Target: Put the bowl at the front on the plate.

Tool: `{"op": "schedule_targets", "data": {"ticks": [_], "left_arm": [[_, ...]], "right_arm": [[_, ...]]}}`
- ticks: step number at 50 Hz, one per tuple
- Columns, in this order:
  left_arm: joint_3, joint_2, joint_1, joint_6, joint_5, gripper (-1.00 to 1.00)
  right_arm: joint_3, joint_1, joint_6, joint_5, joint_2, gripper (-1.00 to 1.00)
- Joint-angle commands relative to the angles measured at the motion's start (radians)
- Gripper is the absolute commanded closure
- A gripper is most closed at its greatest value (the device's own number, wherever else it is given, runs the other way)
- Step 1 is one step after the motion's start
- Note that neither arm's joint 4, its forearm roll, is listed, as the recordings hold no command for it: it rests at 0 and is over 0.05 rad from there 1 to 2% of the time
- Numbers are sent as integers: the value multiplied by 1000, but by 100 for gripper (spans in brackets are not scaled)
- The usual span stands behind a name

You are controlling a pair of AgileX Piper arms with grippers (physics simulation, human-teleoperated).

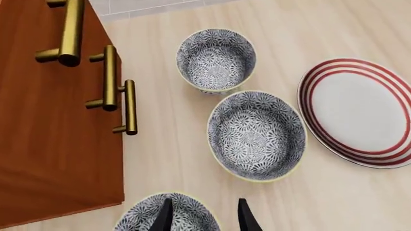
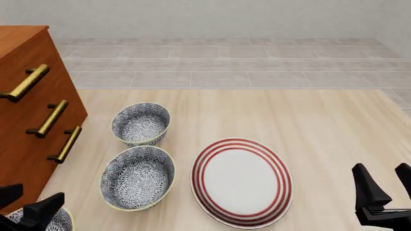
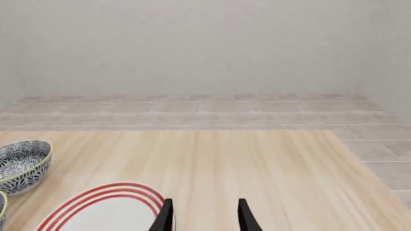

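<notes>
Three patterned bowls stand in a row by the cabinet. The front bowl is at the table's near left corner, partly hidden under my left gripper. That gripper is open, with one finger over the bowl's inside and the other outside its rim. The red-ringed white plate lies to the right of the middle bowl. My right gripper hangs open and holds nothing, right of the plate.
The back bowl sits behind the middle one. A wooden cabinet with brass handles stands along the left side, close to the bowls. A tiled floor lies beyond the table's far edge.
</notes>
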Motion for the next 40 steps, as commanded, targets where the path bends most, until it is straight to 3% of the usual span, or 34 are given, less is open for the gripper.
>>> {"op": "schedule_targets", "data": {"ticks": [1,21,40], "left_arm": [[68,8,12,-24,-24,-100],[72,52,54,-62,-7,-100],[66,88,29,-122,15,-100]], "right_arm": [[0,-1,0,1,-1,-100],[0,-4,-2,4,-1,-100],[-1,-4,-1,-2,8,-100]]}}
